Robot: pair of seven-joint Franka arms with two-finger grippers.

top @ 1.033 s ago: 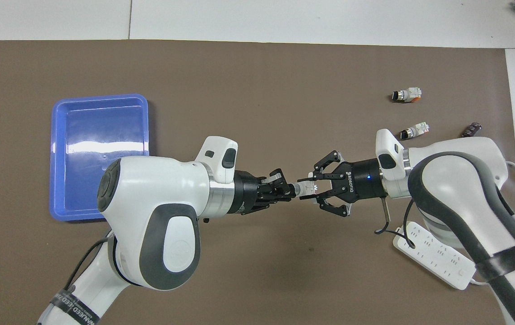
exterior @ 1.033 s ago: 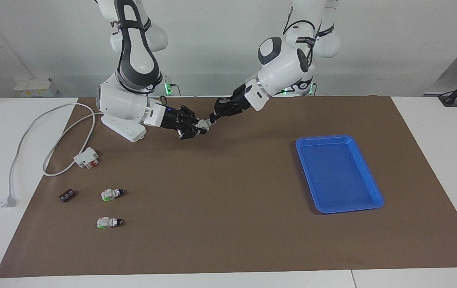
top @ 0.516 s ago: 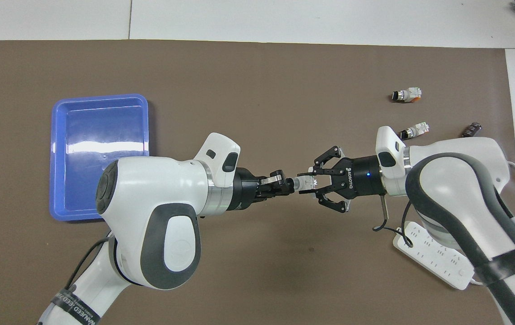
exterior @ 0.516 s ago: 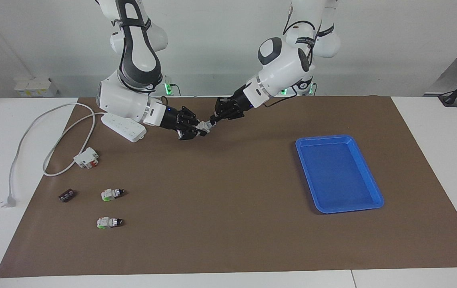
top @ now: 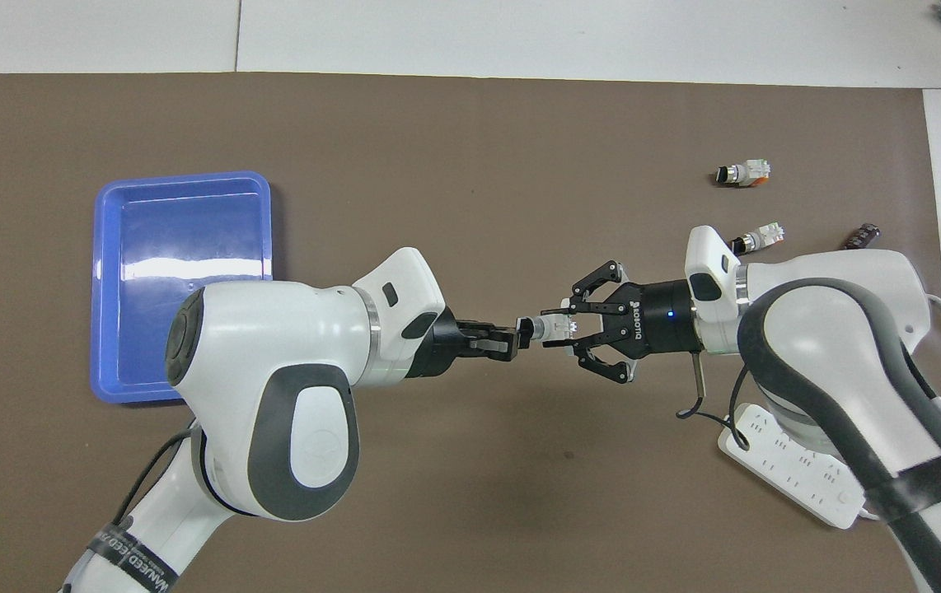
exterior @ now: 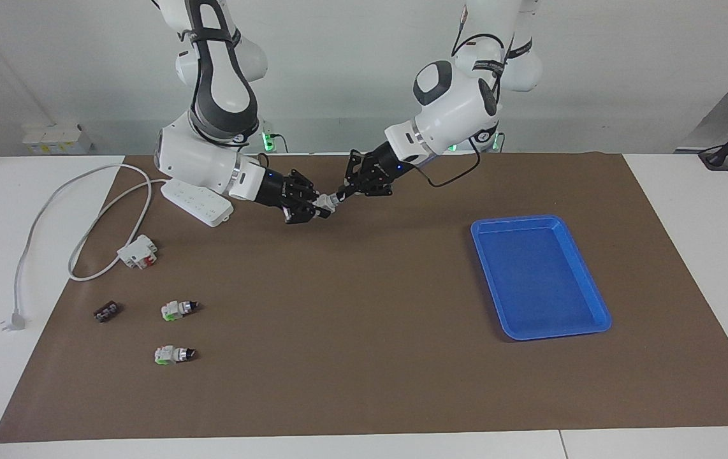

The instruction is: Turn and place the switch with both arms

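My right claw (top: 557,328) pinches the white body of the switch (top: 551,328), held in the air at frame centre in the overhead view. My left claw (top: 520,333) is pressed together on the black knob tip of the same switch. Both claws meet end to end above the brown surface (exterior: 364,357).

In the facing view, two more switches (exterior: 179,309) (exterior: 173,354) lie at lower left, with a small black piece (exterior: 106,312) beside them. A blue tray (exterior: 600,299) sits at right.
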